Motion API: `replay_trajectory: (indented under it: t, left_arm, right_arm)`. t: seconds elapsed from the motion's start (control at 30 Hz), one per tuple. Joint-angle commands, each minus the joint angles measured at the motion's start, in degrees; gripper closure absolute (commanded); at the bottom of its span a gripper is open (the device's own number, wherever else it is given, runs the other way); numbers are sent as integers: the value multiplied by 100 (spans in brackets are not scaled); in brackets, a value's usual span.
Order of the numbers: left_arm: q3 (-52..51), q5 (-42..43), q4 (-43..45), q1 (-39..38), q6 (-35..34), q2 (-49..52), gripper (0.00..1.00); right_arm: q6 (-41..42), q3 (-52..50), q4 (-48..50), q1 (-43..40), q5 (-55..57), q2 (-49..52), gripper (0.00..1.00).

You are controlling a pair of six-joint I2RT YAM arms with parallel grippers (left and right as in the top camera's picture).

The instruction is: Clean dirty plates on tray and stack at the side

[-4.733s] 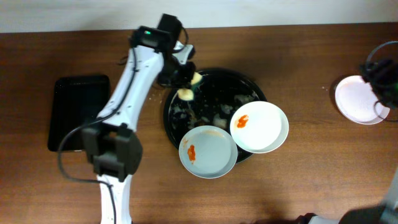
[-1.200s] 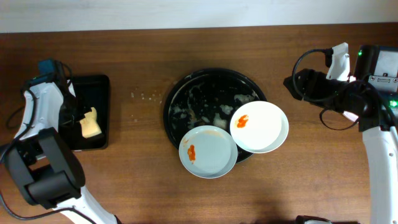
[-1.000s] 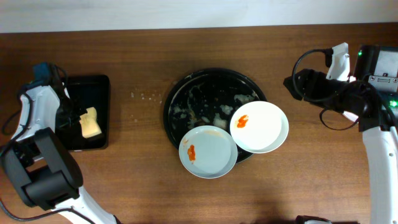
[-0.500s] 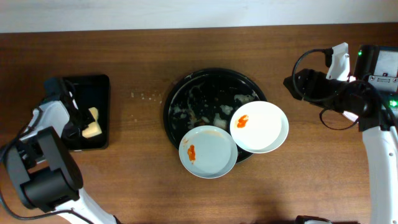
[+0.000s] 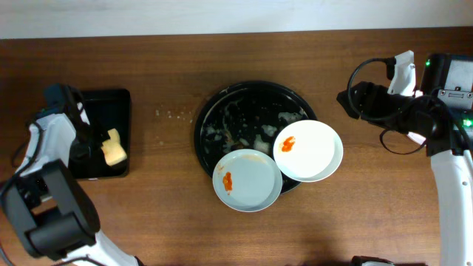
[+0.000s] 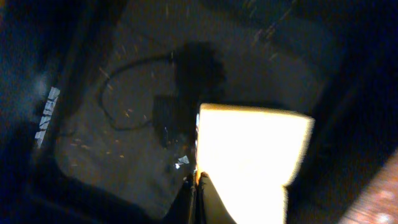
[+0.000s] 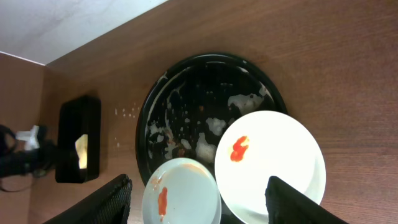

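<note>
The round black tray (image 5: pixel 209 103), smeared with foam, holds two plates on its front right rim. A pale-blue plate (image 5: pixel 247 179) and a white plate (image 5: pixel 308 150) each carry an orange-red smear; both also show in the right wrist view, pale-blue (image 7: pixel 181 191) and white (image 7: pixel 270 163). The third plate is hidden. My left gripper (image 5: pixel 94 144) is shut on a yellow sponge (image 5: pixel 114 148) inside the small rectangular tray; the sponge (image 6: pixel 252 155) fills part of the left wrist view. My right gripper (image 5: pixel 349 100) is open and empty, high to the right of the round tray (image 7: pixel 144 134).
The small rectangular black tray (image 5: pixel 111 103) lies at the far left of the wooden table, also seen in the right wrist view (image 7: pixel 78 118). Small white specks (image 5: pixel 170 113) dot the table between the two trays. The right arm's cable (image 5: pixel 369 70) loops above its wrist.
The left gripper has moved far left and down, carrying the sponge from above the round tray into the rectangular tray. The right arm has moved left; both plates have not moved.
</note>
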Motion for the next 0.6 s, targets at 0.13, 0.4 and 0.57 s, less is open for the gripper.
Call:
replay_trajectory:
  t: [0.13,0.4,0.57]
  left_arm:
    - [-107,216,-33,-116,17,-363,97]
    - [-1246,195,1202,-157,-46,-188,99]
    - [-1460,81,1615,-157,-39,144,100]
  right_arm:
    - [22,24,22,33,52,0,30]
    - [22,24,20,33,50,0,30]
    - [24,24,20,33,50,0,30]
